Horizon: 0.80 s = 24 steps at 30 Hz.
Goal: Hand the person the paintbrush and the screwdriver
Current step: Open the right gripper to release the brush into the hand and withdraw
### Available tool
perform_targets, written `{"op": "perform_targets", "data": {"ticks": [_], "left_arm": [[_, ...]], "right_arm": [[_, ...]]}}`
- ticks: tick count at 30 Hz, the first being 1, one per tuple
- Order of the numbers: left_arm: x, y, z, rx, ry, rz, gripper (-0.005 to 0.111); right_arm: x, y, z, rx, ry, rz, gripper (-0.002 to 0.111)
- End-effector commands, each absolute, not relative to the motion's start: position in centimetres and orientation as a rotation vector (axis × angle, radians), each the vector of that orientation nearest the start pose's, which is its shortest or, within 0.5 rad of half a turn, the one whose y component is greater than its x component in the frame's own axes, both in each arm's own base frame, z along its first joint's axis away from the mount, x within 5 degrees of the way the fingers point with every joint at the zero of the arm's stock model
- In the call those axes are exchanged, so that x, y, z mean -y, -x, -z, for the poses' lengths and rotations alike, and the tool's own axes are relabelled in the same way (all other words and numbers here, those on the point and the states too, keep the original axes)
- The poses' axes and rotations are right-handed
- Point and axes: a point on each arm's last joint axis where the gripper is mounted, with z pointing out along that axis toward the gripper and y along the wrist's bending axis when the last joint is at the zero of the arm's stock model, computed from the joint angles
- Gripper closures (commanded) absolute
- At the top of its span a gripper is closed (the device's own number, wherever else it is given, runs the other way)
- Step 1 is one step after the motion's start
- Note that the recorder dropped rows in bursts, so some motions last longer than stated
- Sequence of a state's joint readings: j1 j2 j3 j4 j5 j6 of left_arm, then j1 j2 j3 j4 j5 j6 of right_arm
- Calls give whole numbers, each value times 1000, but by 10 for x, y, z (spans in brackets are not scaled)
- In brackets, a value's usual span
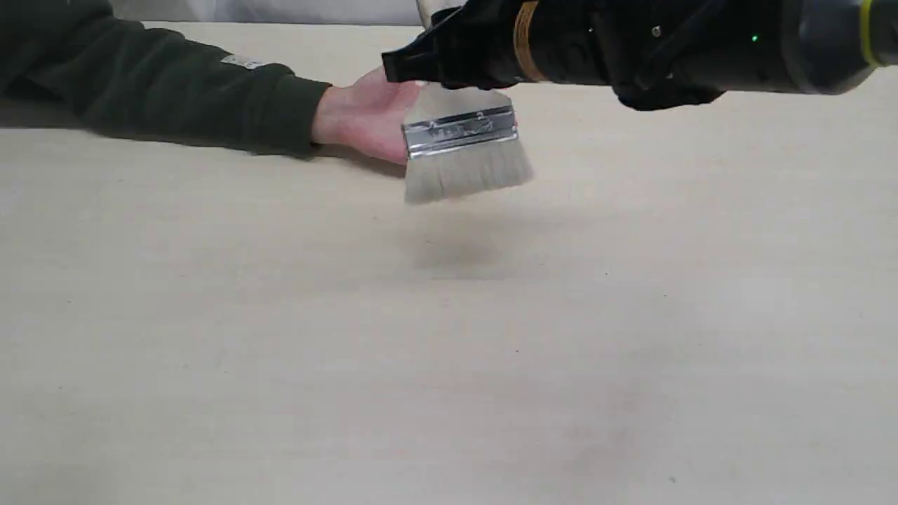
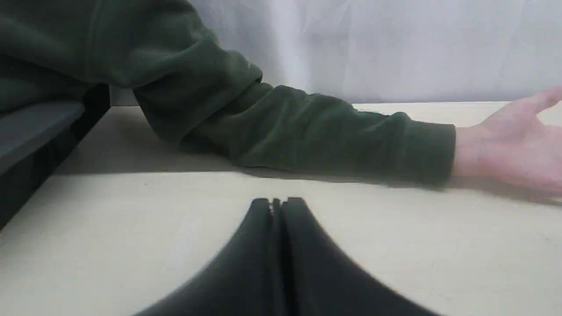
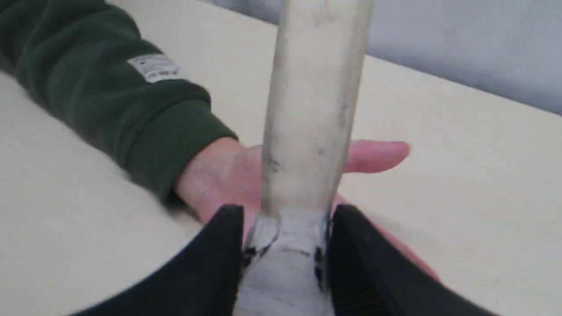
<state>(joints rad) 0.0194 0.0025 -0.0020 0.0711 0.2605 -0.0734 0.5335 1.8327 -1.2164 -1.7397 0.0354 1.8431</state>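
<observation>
The handover of the paintbrush [image 1: 463, 151] is judged to be the step in hand. Its pale handle is clamped between the jaws of the right gripper [image 3: 287, 228], and it is held above the table [image 1: 449, 365], bristles hanging down, just on the near side of the person's open hand [image 1: 365, 116], which is laid palm up just left of the middle. Whether handle and palm touch cannot be told. The left gripper [image 2: 277, 202] is pressed closed on nothing, well above the table. The screwdriver is seen in no view. Next, the handle would need to be settled into the palm and the jaws released only once the fingers are closed on it.
</observation>
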Motion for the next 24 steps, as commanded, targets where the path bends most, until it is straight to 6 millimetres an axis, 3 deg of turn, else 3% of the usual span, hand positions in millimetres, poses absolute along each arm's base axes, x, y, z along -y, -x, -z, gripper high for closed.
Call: {"op": "perform_targets", "data": {"ticks": [1, 16, 19, 24], "left_arm": [[-2, -55, -191, -1733, 30, -16, 107], [-2, -55, -191, -1732, 29, -18, 107], [-2, -55, -191, -1732, 29, -18, 107], [-2, -55, -191, -1732, 29, -18, 107]], "right_arm": [[-201, -373, -238, -2048, 401, -325, 104], [-225, -432, -197, -2060, 381, -326, 102], [-225, -439, -190, -2066, 375, -321, 91], [-208, -448, -186, -2080, 318, -297, 74]]}}
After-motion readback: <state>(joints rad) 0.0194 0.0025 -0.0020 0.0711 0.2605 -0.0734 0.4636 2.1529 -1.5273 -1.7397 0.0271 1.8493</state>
